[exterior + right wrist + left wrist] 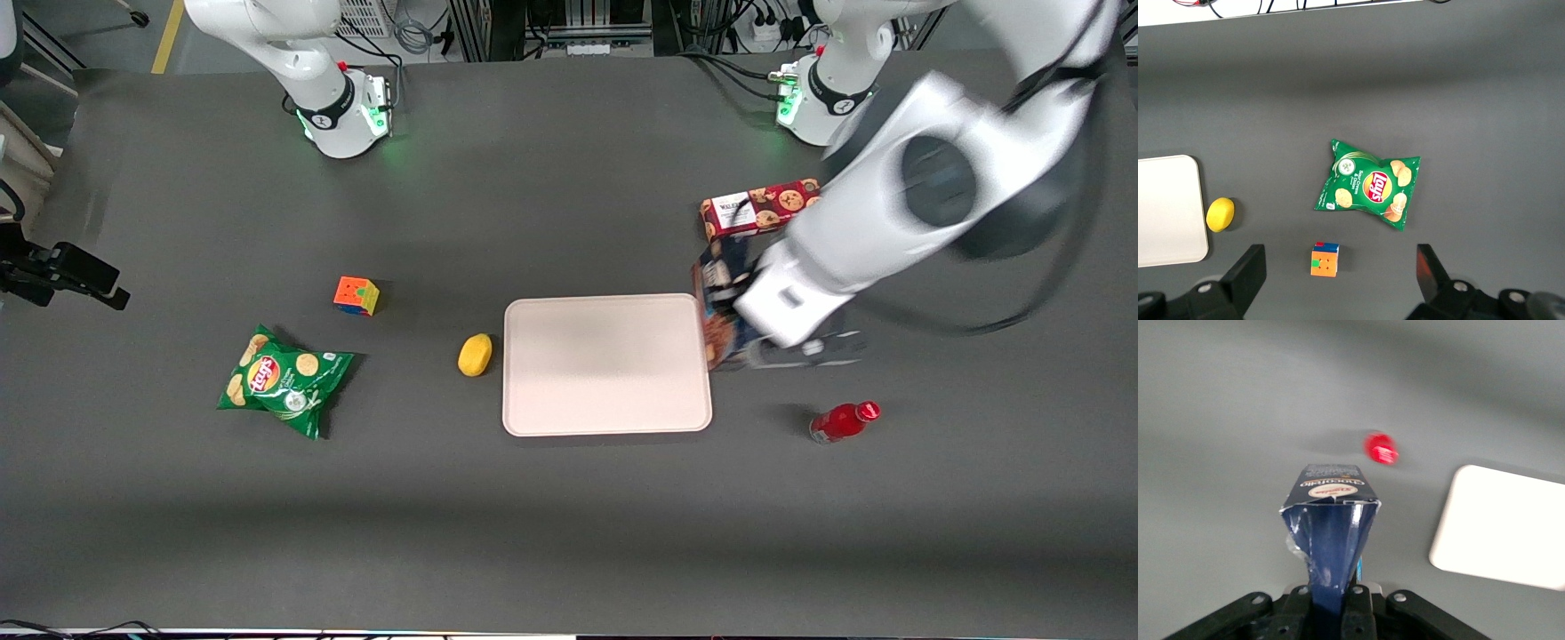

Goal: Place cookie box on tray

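Observation:
The cookie box [722, 307], a dark navy-blue carton, hangs in my left gripper [756, 342] beside the tray's edge at the working arm's end. In the left wrist view the box [1331, 533] is pinched between the fingers [1361, 613], its end flap with the white oval logo pointing away from the wrist, above the bare table. The gripper [1329, 617] is shut on it. The tray [606, 364], pale pinkish-white with rounded corners, lies flat and holds nothing; it also shows in the left wrist view [1501, 527] and the right wrist view [1168, 210].
A red cookie carton [760, 207] lies just farther from the front camera than the box. A red bottle [843, 421] lies nearer, also in the wrist view [1381, 449]. A lemon [475, 355] sits beside the tray; a puzzle cube [356, 295] and a green chip bag [283, 380] lie toward the parked arm's end.

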{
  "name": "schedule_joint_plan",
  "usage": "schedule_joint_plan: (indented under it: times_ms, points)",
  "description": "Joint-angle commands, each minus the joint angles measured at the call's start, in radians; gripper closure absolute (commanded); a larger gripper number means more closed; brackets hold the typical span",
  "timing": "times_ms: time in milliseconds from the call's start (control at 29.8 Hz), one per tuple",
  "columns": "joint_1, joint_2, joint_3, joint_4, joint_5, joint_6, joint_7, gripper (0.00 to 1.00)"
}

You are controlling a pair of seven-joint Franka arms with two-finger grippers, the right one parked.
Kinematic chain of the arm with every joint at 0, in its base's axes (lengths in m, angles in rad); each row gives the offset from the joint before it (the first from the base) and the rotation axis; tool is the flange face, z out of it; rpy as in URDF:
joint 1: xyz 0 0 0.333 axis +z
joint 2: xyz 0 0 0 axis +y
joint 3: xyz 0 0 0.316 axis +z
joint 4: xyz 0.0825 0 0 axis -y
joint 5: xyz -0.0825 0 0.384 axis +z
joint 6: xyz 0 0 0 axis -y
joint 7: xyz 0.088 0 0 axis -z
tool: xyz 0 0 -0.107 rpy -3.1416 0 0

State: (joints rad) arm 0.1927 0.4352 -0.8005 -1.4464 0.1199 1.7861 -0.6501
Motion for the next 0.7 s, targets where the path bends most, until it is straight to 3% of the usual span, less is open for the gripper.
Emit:
schedule_joint_plan:
  times_ms: [0,436,670]
  points:
    - [0.01,0.01,-0.009,-0.187,0.07,0.166,-0.025,1.0]
    - [0.007,0.2,-0.006,-0.318,0.334,0.418,-0.103,1.0]
    - [0.007,0.237,-0.006,-0.324,0.377,0.45,-0.151,1.0]
